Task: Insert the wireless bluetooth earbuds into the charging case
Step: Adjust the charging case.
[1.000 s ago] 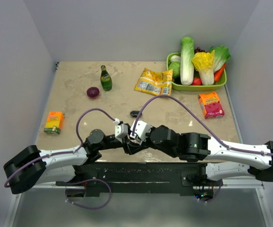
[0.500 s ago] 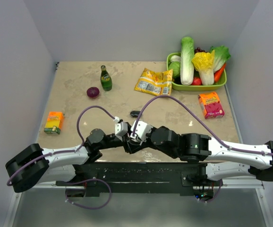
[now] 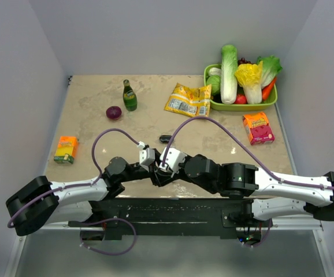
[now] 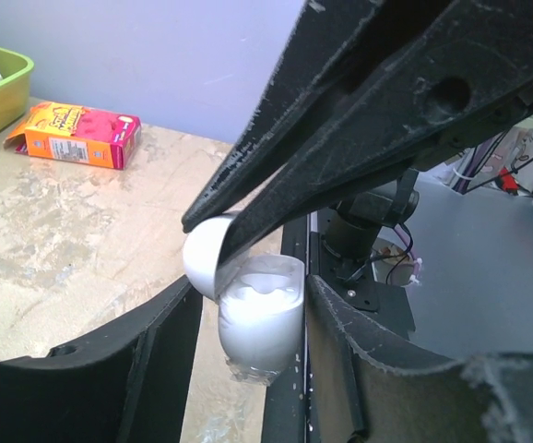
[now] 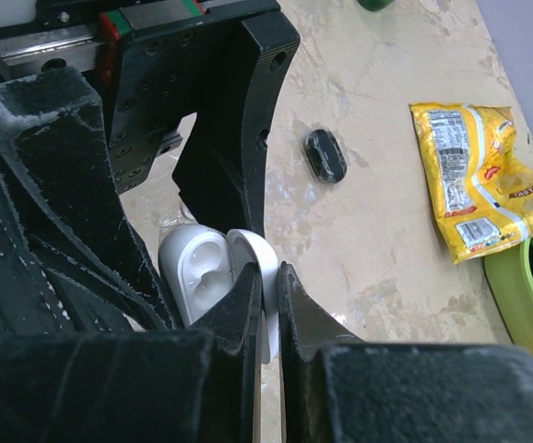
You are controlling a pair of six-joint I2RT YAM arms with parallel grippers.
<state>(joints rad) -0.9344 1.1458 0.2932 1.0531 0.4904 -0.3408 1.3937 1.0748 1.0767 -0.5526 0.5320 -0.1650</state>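
- Left end effector [image 4: 253,312] is gripping the lower body of the charging case [image 4: 262,334], clenched on both sides and holding it upright at the near edge of the table [image 3: 97,92].
- Right end effector [image 5: 267,280] is pinching the open lid [image 4: 202,258] edge-on between its fingertips, with the jaws almost fully closed on it.
- The lid is standing swung back from the body; the right wrist view is showing the moulded sockets inside the case.
- Cannot tell whether the wireless bluetooth earbuds are sitting in those sockets; the white interior is too washed out.
- Both end effectors are meeting in front of the arm bases, centred in the top view.
- A small dark oval object [image 5: 325,154] is lying on the table just beyond the case, with a yellow snack bag [image 5: 474,194] farther out.
- An orange-pink box [image 4: 77,134] is lying flat near the green vegetable basket [image 3: 245,107].
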